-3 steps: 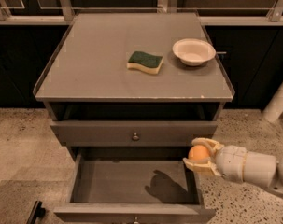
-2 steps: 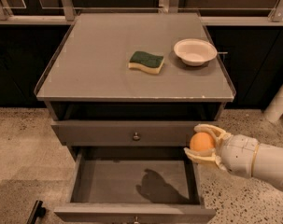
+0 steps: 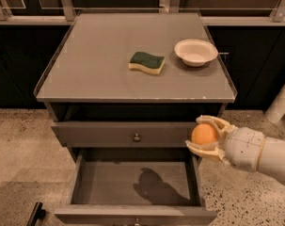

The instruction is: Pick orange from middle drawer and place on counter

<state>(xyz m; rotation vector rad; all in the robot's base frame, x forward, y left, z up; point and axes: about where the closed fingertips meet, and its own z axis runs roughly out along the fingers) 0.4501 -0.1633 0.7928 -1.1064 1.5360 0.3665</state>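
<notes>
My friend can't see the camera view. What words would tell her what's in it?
The gripper holds the orange between its fingers above the right side of the open middle drawer, lower than the counter, where a green-and-yellow sponge and white bowl sit.

You see a speckled beige stone floor (image 3: 19, 145) on both sides, and it also shows beneath the gripper (image 3: 198, 134) at the lower right. Behind, you face dark cabinet fronts (image 3: 15, 69) under a pale ledge (image 3: 24, 20) carrying slanted metal posts (image 3: 66, 1). A white cylindrical post (image 3: 283, 100) leans at your right edge, and a black bar (image 3: 36, 213) lies at the lower left. The light is dim and warm
</notes>
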